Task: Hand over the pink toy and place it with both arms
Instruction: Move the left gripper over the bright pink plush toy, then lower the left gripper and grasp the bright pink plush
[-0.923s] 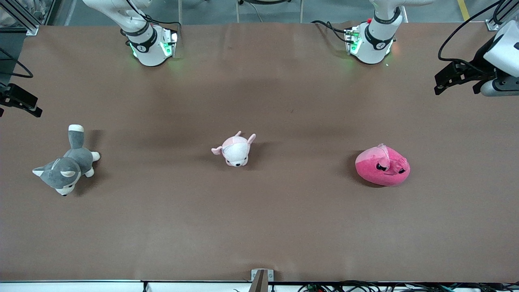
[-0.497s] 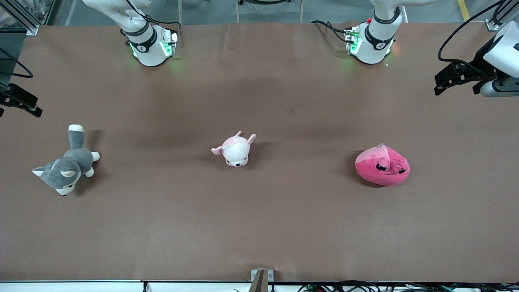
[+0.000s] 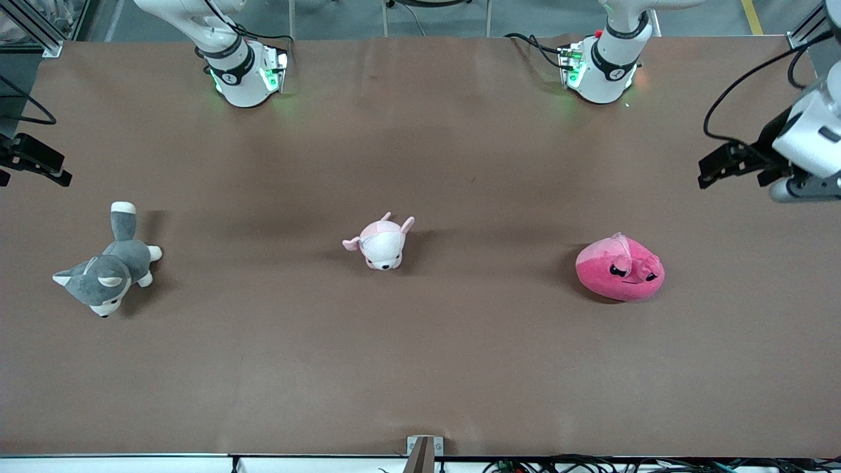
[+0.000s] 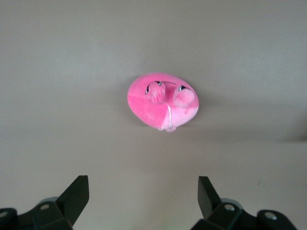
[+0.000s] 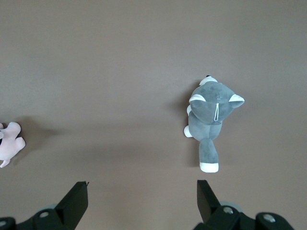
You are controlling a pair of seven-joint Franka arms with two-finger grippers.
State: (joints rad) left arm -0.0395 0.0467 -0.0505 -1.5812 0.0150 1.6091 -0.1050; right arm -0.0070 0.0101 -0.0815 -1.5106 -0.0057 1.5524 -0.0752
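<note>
1. While both of my arms hang high above the brown table (image 3: 420, 368), my left gripper (image 3: 719, 165) sits over the table edge at the left arm's end, its two black fingers (image 4: 74, 199) spread wide with nothing between them.
2. My right gripper (image 3: 36, 164) sits over the table edge at the right arm's end; only a part of it shows in the front view, yet the right wrist view shows its fingers (image 5: 76, 203) spread wide and empty too.
3. Pink toy (image 3: 620, 269): one round hot-pink plush, lighter pink on top, black angry eyes. It lies on the table toward the left arm's end, untouched, well apart from both grippers. In the left wrist view it shows (image 4: 162, 101) on the table, ahead of my open fingers.
4. Pale pink-and-white plush animal (image 3: 380, 242): one, with small ears, near the middle of the table, roughly level with the pink toy. Only its edge shows in the right wrist view.
5. Grey-and-white plush dog (image 3: 108, 263): one, lying toward the right arm's end, white-tipped tail pointing toward the robots' bases. It seems to lie on its belly, though I cannot be sure.
6. Arm bases: two, white, with green lights, along the table edge farthest from the front camera.
</note>
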